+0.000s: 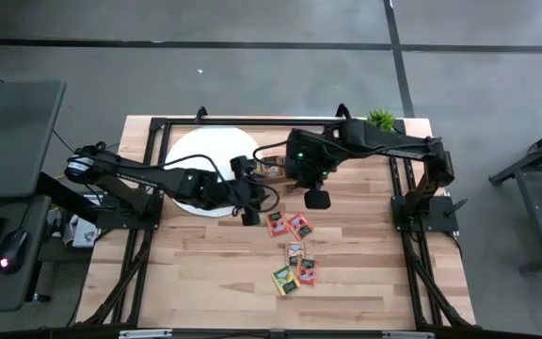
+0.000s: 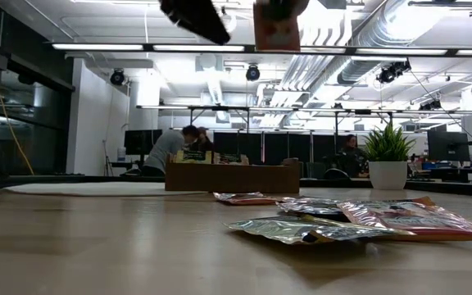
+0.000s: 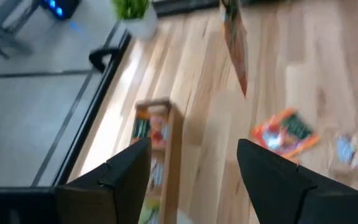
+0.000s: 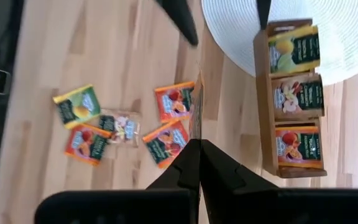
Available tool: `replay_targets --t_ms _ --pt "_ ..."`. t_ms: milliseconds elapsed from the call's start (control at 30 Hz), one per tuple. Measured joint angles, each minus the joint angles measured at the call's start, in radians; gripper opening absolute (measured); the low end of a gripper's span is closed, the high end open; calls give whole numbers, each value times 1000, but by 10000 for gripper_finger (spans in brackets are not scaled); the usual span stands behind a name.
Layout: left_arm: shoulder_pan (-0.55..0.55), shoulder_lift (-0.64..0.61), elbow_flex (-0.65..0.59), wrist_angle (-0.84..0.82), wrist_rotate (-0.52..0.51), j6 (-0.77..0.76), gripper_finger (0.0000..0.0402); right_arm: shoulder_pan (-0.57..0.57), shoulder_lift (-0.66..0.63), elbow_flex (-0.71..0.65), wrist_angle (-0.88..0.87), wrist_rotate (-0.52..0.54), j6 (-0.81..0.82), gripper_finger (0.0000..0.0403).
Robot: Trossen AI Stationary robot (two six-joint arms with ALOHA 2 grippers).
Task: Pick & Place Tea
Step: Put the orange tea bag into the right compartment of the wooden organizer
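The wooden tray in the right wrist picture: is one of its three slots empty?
No: in the right wrist view each of the three slots of the wooden tray holds tea packets, yellow-green, pale pink and orange ones.

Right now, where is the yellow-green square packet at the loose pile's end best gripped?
Take the yellow-green square packet by its free outer edge, the one facing away from the orange-red packet beside it. Come down from above: it lies flat on the wooden table, so probably only an edge can be pinched.
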Motion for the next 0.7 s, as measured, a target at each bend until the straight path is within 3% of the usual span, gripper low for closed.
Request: replay_targets --t_ms 167,367,567,700 --pt "-28 -25 -57 -8 -26 -59 233 -51 0 -116 81 -2 -54 0" --pt "-95 -103 -224 20 -82 -233 233 -150 -2 -255 211 -8 -152 0" --pt "-160 -206 -413 202 -79 -349 233 -270 -4 -363 331 -24 -274 0" --pt "-186 -260 -502 322 -90 -392 233 -361 -4 -435 406 -108 -332 0"
